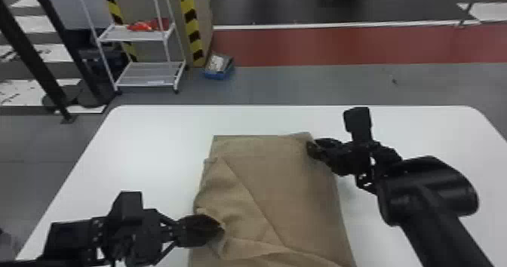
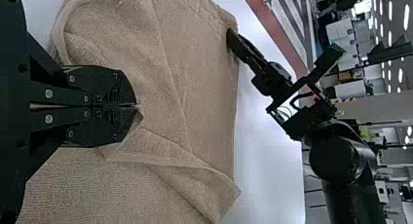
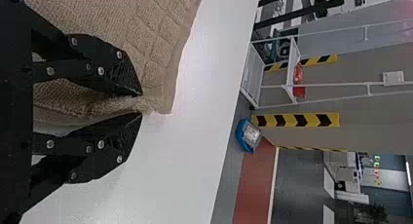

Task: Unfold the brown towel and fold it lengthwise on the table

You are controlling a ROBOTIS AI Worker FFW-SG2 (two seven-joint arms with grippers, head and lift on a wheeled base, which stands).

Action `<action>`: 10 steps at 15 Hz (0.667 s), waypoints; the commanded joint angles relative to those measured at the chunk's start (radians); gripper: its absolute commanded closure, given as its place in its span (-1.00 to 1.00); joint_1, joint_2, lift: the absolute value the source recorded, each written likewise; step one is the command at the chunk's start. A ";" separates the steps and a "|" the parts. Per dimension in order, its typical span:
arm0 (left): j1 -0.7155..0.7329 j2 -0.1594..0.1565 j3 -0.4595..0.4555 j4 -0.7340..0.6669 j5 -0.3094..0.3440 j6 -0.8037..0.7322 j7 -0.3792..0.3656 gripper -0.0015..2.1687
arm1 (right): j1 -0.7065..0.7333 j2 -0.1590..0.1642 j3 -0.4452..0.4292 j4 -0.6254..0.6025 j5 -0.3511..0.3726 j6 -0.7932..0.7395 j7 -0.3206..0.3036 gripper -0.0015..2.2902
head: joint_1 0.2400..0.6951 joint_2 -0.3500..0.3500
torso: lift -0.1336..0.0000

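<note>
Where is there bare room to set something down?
The table is bare left of the brown towel, beyond the left end effector, along the far edge behind the towel, and at the far right corner. Crowded: around that end effector and the towel's right edge, by the right end effector.

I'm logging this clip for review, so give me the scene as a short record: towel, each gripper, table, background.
towel: brown towel, spread on the table with a rumpled, creased upper layer on its left side
left gripper: left gripper at the towel's left side, jaws closed on a fold of the upper layer
right gripper: right gripper at the far right corner, cloth pinched between its jaws
table: white table, rounded far corners
background: white shelf cart, blue box on the floor
task status: lengthwise fold not finished
</note>
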 commanded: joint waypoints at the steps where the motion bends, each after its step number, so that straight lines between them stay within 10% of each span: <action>1: 0.000 -0.006 0.001 0.001 0.002 0.000 0.002 0.28 | 0.006 0.000 -0.003 -0.002 -0.001 -0.005 0.000 0.14 | 1.00 0.20 | -0.75; 10: -0.032 -0.006 0.075 -0.020 0.041 0.117 0.169 0.28 | 0.394 -0.038 -0.426 -0.590 -0.119 0.182 -0.012 0.21 | 1.00 -0.08 | -0.75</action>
